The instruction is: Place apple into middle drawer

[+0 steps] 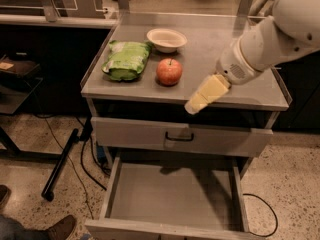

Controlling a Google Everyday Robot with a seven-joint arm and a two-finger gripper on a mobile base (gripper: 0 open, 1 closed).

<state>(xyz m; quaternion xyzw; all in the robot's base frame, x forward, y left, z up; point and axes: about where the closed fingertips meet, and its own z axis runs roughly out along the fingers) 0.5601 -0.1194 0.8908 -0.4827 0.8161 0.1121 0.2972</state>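
Note:
The red-orange apple (169, 71) stands upright on the grey cabinet top (250, 91), just in front of the white bowl (167, 39). My gripper (199, 102), cream-coloured on a white arm, hangs over the top's front edge to the right of the apple, tip pointing down-left, apart from the apple and holding nothing that I can see. The middle drawer (170, 194) is pulled out below, wide and shallow, its grey floor bare. The soda can is hidden behind my arm.
A green snack bag (126, 59) lies left of the apple. A shut drawer front with a black loop handle (179, 136) sits above the open drawer. A black pole (62, 161), floor cables and a person's shoe (60, 229) are at the left.

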